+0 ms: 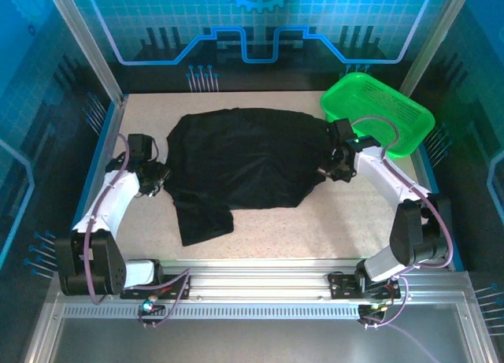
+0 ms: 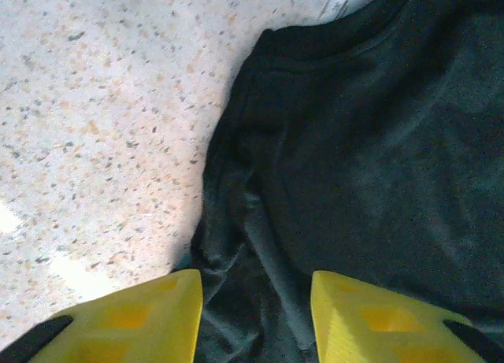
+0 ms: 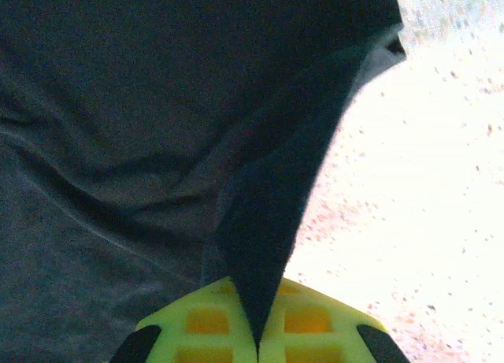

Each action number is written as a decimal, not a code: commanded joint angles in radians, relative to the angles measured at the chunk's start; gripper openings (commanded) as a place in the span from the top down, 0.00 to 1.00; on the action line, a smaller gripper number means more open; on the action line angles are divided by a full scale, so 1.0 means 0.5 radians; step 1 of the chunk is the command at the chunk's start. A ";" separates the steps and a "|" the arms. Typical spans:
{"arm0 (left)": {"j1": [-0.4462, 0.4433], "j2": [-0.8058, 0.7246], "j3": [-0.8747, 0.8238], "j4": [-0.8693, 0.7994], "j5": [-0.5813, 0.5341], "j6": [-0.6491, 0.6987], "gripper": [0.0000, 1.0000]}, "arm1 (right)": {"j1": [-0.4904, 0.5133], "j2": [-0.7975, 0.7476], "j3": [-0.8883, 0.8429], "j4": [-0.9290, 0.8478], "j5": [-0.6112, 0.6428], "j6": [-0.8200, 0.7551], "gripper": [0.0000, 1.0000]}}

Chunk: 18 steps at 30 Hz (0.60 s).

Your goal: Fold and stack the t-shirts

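A black t-shirt point(image 1: 244, 162) lies spread and rumpled across the middle of the table, one sleeve trailing toward the front left. My left gripper point(image 1: 160, 179) is at its left edge, open, its yellow fingers point(image 2: 134, 320) hovering above bunched black fabric point(image 2: 252, 300) of the shirt's edge. My right gripper point(image 1: 329, 171) is at the shirt's right edge, shut on a fold of the black cloth point(image 3: 272, 245) that rises pinched between the fingers point(image 3: 209, 324).
A green plastic basket point(image 1: 378, 111) stands at the back right, just behind the right arm. Speckled tabletop point(image 1: 315, 229) lies bare in front of the shirt. Blue walls enclose the table on three sides.
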 commanded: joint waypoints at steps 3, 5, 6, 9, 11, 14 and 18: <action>0.025 0.122 -0.139 0.032 0.057 0.118 0.54 | -0.061 -0.056 -0.215 -0.104 0.030 0.018 1.00; 0.025 0.210 -0.159 0.103 0.102 0.183 0.50 | -0.093 -0.062 -0.244 -0.106 0.031 -0.007 1.00; 0.025 0.248 -0.170 0.148 0.119 0.209 0.49 | -0.108 -0.065 -0.254 -0.105 0.026 -0.022 1.00; 0.030 0.317 -0.191 0.299 0.136 0.260 0.47 | -0.143 -0.075 -0.266 -0.101 0.019 -0.062 1.00; 0.037 0.378 -0.195 0.392 0.158 0.268 0.48 | -0.156 -0.075 -0.270 -0.103 0.016 -0.073 1.00; 0.040 0.489 -0.189 0.485 0.194 0.265 0.51 | -0.154 -0.072 -0.274 -0.102 0.008 -0.078 1.00; 0.040 0.559 -0.216 0.576 0.261 0.249 0.72 | -0.154 -0.062 -0.268 -0.105 0.001 -0.070 1.00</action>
